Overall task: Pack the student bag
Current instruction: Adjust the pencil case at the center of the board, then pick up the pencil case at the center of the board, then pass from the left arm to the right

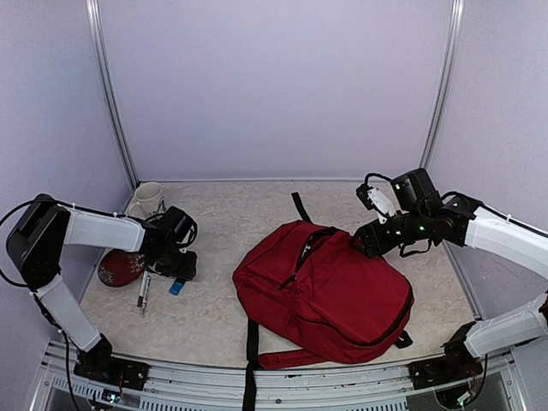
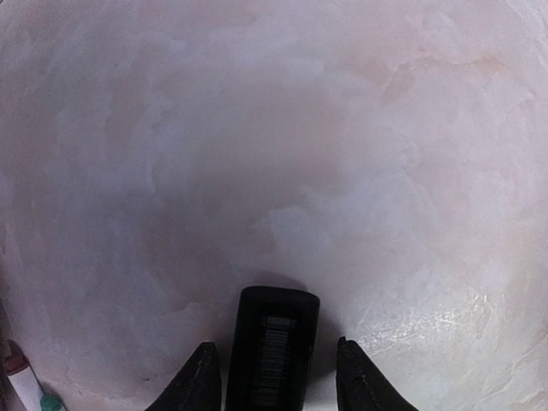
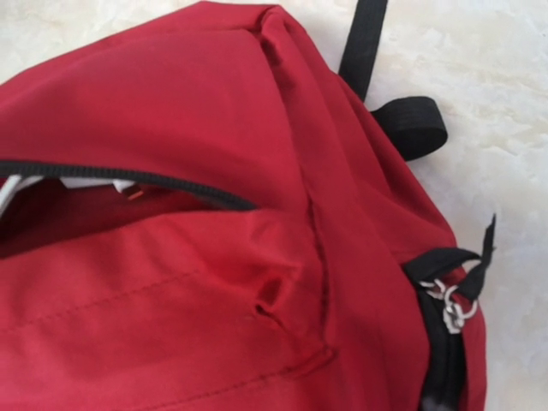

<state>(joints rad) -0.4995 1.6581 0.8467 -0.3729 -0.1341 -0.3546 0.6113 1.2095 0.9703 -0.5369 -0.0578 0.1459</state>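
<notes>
The student bag [image 1: 330, 291] is a dark-red backpack lying flat in the middle of the table, black straps trailing off the near edge. Its top zipper [image 3: 128, 175] gapes and shows a red inside with something white. My right gripper [image 1: 366, 240] hovers at the bag's far right edge; its fingers are out of the right wrist view, which is filled by the bag's red fabric [image 3: 214, 103]. My left gripper [image 2: 278, 381] is low over the table on the left, jaws apart around a small black block with a barcode [image 2: 274, 347], a gap showing on its right side.
A white mug [image 1: 147, 199] stands at the back left. A dark-red round object [image 1: 118, 267], a pen [image 1: 144, 293] and a small blue item [image 1: 176, 288] lie by the left arm. Metal zipper pulls [image 3: 452, 310] hang at the bag's side. Walls enclose the table.
</notes>
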